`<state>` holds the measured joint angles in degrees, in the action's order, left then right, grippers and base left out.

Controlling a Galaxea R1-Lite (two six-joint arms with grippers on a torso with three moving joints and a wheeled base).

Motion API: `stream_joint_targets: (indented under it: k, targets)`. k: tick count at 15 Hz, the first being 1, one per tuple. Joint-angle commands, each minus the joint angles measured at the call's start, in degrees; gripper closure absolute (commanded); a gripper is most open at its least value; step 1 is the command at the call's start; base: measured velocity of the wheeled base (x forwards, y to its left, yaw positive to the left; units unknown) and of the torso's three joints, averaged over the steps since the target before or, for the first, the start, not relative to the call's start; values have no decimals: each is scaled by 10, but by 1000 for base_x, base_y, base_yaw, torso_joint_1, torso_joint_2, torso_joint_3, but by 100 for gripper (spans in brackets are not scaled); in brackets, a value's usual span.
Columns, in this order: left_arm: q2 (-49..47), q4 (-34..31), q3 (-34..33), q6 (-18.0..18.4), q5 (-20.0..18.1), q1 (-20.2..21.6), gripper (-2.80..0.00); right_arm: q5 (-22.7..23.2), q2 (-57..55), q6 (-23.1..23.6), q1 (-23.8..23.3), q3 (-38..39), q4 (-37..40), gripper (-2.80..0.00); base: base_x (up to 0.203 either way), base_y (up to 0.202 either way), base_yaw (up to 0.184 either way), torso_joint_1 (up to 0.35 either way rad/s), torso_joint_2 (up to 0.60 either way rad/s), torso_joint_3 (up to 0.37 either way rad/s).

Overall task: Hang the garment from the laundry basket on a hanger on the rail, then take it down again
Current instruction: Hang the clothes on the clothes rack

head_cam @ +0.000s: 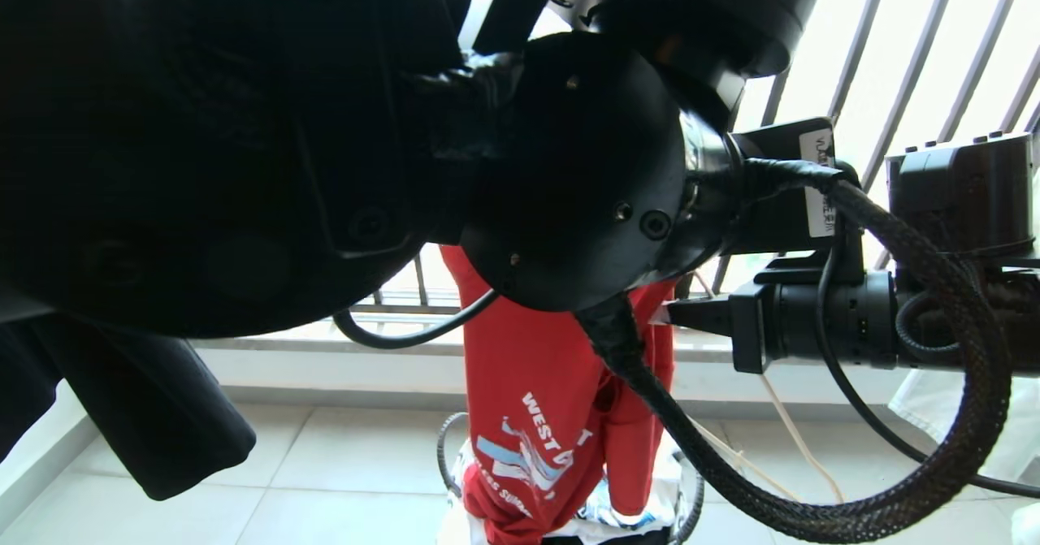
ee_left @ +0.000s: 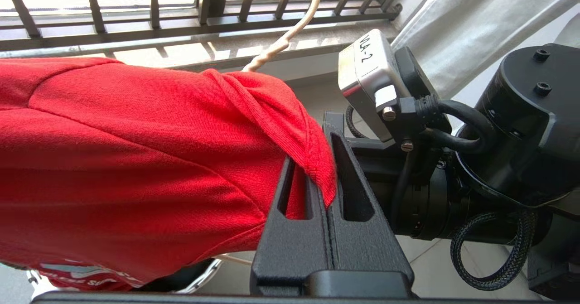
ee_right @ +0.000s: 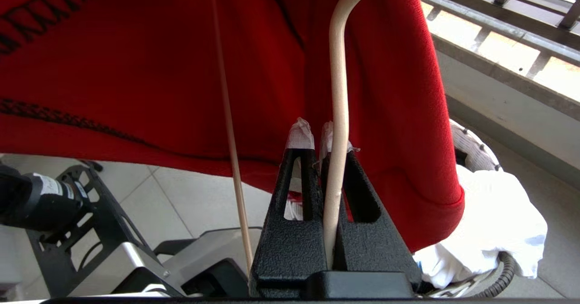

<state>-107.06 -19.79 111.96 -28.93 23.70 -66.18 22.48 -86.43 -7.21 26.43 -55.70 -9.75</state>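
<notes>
Our left hand pinches the red "WEST COAST" T-shirt above the round wire-rimmed basket; our right hand clamps the cream wire hanger; thin cloth could slip free.

One red T-shirt, one cream hanger, one basket, two hands.

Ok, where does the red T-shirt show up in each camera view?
Head view: the red T-shirt hangs at lower centre, below the arm.
Left wrist view: it fills the left half, an edge pinched in the left gripper.
Right wrist view: it drapes across the top.
Shared landmark: the black window railing.
</notes>
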Motion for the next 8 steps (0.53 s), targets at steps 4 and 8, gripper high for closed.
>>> stream_joint_targets:
  k: [4, 8]
  targets:
    - [-2, 7, 0, 41, 3, 3, 0, 47, -2, -5, 6, 13, -3, 0, 0, 0, 0, 0, 0, 0]
    - [-14, 54, 0, 76, 1, 3, 0, 47, -9, -6, 29, 21, -4, 0, 0, 0, 0, 0, 0, 0]
